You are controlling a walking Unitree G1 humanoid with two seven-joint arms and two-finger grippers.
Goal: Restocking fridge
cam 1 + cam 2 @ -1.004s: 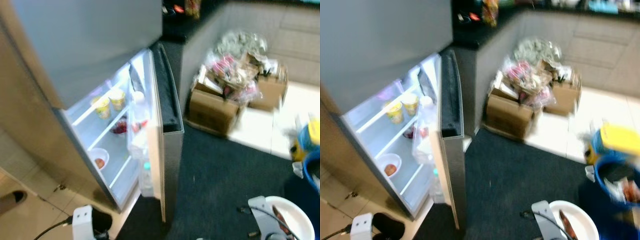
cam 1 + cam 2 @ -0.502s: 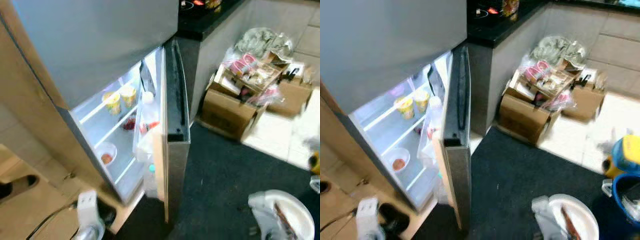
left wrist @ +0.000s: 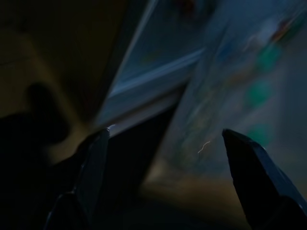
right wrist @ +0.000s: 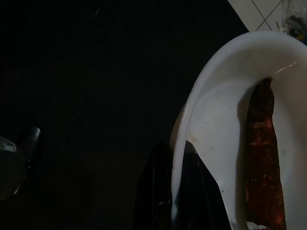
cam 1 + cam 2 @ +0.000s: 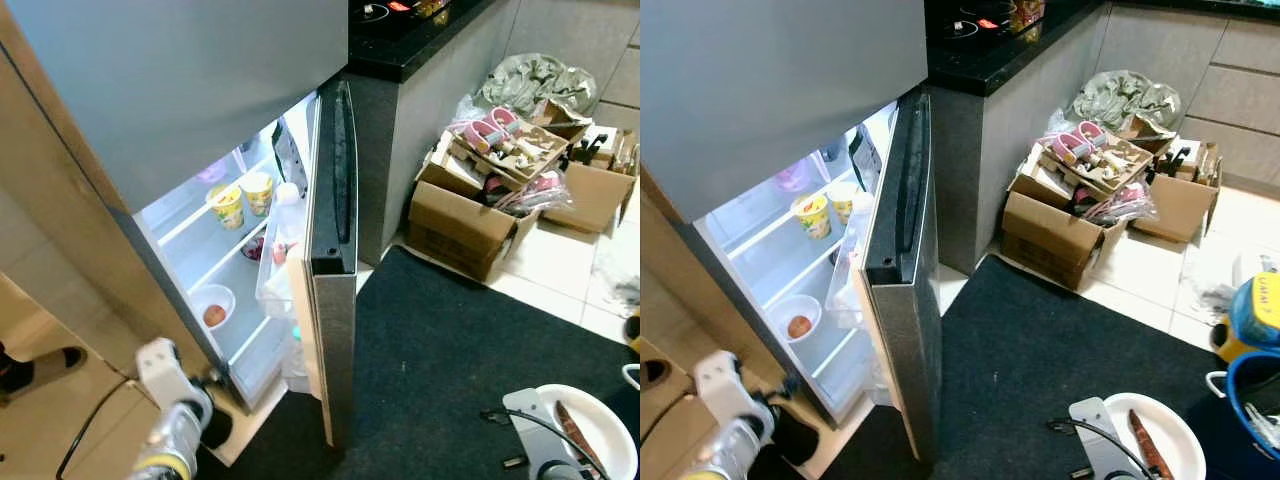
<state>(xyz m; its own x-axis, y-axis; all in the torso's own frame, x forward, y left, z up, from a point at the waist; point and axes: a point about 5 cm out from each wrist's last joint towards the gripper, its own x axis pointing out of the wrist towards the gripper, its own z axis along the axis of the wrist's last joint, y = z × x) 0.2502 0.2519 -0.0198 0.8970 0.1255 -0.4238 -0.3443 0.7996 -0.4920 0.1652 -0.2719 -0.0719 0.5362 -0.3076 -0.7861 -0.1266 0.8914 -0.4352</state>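
The fridge's lower door (image 5: 332, 250) stands open, and its lit shelves (image 5: 200, 262) hold two yellow cups (image 5: 228, 205) and a white bowl with a red fruit (image 5: 214, 305). Bottles and packets fill the door rack (image 5: 285, 290). My left arm (image 5: 168, 420) is raised at the fridge's foot. In the left wrist view, my left gripper (image 3: 165, 136) is open and holds nothing in front of the door rack. My right gripper (image 4: 176, 153) is shut on the rim of a white plate (image 4: 211, 124), which carries a long brown piece of food (image 4: 261, 158). The plate (image 5: 1175, 425) is low on the right, over the mat.
A black mat (image 5: 450, 360) lies before the fridge. Open cardboard boxes (image 5: 470, 215) full of clutter stand by the dark counter (image 5: 410, 40). A blue bucket (image 5: 1252, 395) and a yellow-blue container (image 5: 1258, 312) sit at the far right. A person's shoe (image 5: 25, 368) is at the left on the tiles.
The camera has shifted and the picture has sharpened. My left arm has risen toward the bottom of the fridge. The plate stays in my right gripper.
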